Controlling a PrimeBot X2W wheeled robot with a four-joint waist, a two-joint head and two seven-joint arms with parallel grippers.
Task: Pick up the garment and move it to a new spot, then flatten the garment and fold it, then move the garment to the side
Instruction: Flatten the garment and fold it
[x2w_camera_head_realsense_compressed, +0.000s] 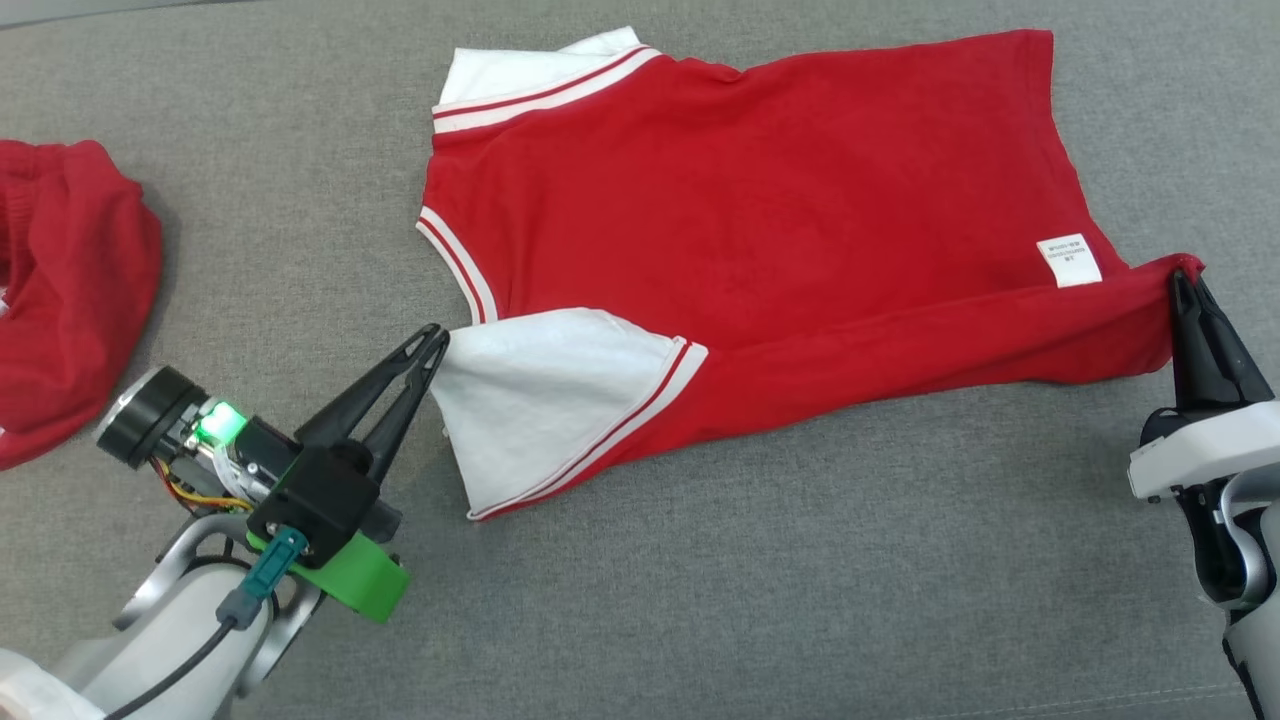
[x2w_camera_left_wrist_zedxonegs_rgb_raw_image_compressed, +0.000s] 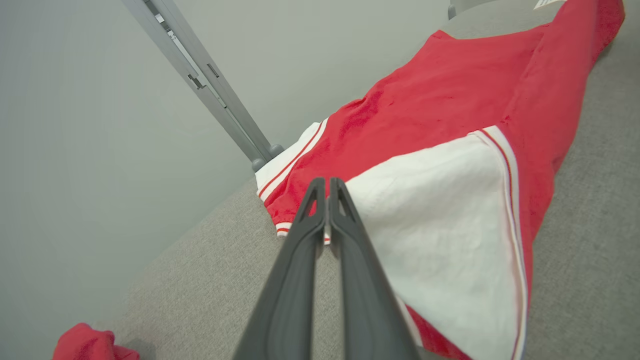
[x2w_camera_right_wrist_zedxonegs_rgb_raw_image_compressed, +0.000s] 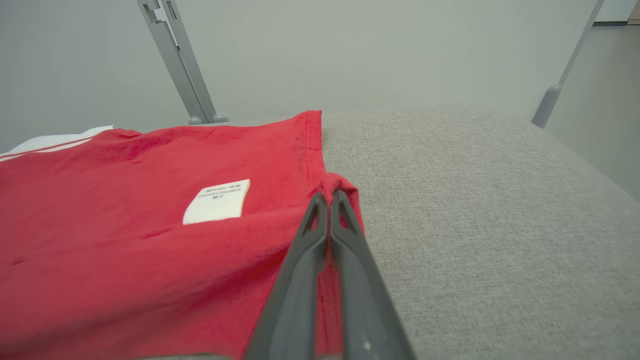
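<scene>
One garment (x2w_camera_head_realsense_compressed: 760, 200), a red shirt with white sleeves, lies spread across the grey padded surface (x2w_camera_head_realsense_compressed: 800, 600). It is judged light, limp and non-fragile (it would sag if lifted at one point), so corners and hems are the proper hold points. The left gripper (x2w_camera_head_realsense_compressed: 437, 338) is pressed together, apparently on the corner of the near white sleeve (x2w_camera_head_realsense_compressed: 540, 400), and the right gripper (x2w_camera_head_realsense_compressed: 1185, 280) pinches the hem corner (x2w_camera_head_realsense_compressed: 1150, 290).

The shirt (x2w_camera_head_realsense_compressed: 760, 200) is red, with white sleeves (x2w_camera_head_realsense_compressed: 540, 400) edged in red stripes and a white label (x2w_camera_head_realsense_compressed: 1068, 260) at centre right. The surface (x2w_camera_head_realsense_compressed: 800, 600) is grey; the cloth (x2w_camera_head_realsense_compressed: 60, 290) at the left edge is red.
</scene>
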